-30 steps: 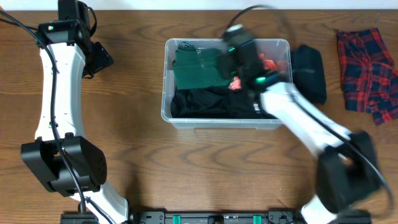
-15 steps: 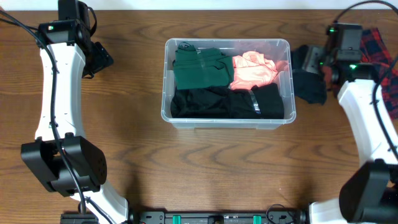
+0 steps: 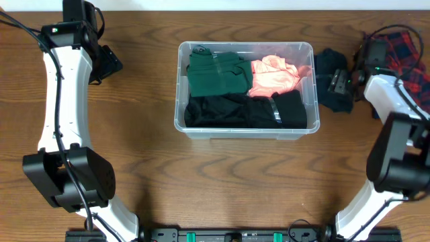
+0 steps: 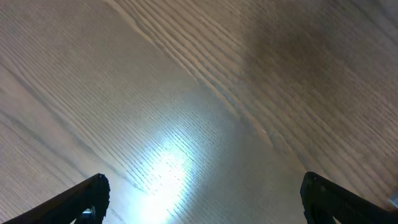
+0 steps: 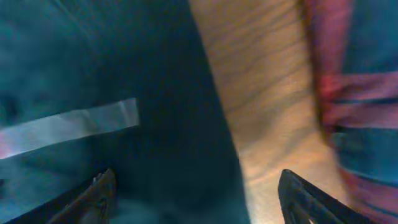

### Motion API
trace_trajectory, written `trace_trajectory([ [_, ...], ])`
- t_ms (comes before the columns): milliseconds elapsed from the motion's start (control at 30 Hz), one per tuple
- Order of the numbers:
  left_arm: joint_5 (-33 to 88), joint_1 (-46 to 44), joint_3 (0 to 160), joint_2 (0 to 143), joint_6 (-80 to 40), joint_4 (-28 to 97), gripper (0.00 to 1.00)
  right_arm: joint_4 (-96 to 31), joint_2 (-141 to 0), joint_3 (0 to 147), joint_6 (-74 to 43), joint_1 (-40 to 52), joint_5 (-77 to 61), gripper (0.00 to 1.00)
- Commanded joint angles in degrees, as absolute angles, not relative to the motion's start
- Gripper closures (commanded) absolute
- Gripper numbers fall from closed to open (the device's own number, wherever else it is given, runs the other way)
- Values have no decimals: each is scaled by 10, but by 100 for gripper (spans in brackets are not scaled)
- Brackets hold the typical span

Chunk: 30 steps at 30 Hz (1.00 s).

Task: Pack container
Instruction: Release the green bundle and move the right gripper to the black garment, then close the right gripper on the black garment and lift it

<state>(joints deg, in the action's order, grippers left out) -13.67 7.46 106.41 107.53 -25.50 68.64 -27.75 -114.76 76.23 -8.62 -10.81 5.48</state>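
The clear container (image 3: 246, 132) stands mid-table with a green garment (image 3: 216, 72), a pink garment (image 3: 274, 74) and black clothes (image 3: 242, 111) inside. Right of it a dark folded garment (image 3: 332, 97) lies on the table. My right gripper (image 3: 340, 82) hovers over it, open; in the right wrist view the gripper (image 5: 196, 199) straddles the dark garment's (image 5: 124, 68) edge, one fingertip (image 5: 93, 198) over cloth, and nothing is gripped. My left gripper (image 3: 107, 64) is far left, and in its wrist view it (image 4: 208, 202) stands wide open above bare wood.
A red and blue plaid cloth (image 3: 402, 67) lies at the far right edge, just beyond the right gripper, also visible as plaid cloth (image 5: 364, 93) in the right wrist view. A pale strip (image 5: 68, 129) crosses the dark garment.
The right arm has swung from over the container out to the dark garment on the right, its jaws opening wider. The pink garment now lies in the container. The left arm has not moved.
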Motion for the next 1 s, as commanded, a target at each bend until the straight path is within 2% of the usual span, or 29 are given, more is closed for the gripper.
trace_trajectory([
  [0,-140,77,1061,1079,-256,689,2,-274,-1175,761,-76,-112,42,22],
  [67,-139,77,1061,1079,-256,689,2,-275,-1180,761,-76,-112,38,29],
  [200,-139,77,1061,1079,-256,689,2,-272,-1180,761,-76,-112,29,33],
  [267,-139,77,1061,1079,-256,689,2,-274,-1181,761,-76,-112,29,50],
  [300,-140,77,1061,1079,-256,689,2,-275,-1181,761,-76,-112,29,52],
  [333,-139,77,1061,1079,-256,689,2,-275,-1181,761,-76,-112,29,49],
  [367,-139,77,1061,1079,-256,689,2,-277,-1181,761,-76,-112,29,38],
  [433,-139,77,1061,1079,-256,689,2,-280,-1181,761,-76,-113,30,22],
  [533,-139,77,1061,1079,-256,689,2,-288,-1181,760,-76,-119,30,9],
  [600,-139,77,1061,1079,-256,689,2,-290,-1181,759,-76,-124,30,5],
  [667,-139,77,1061,1079,-256,689,2,-290,-1181,755,-76,-129,30,5],
  [967,-139,77,1061,1079,-256,689,2,-272,-1181,736,-61,-132,-4,31],
])
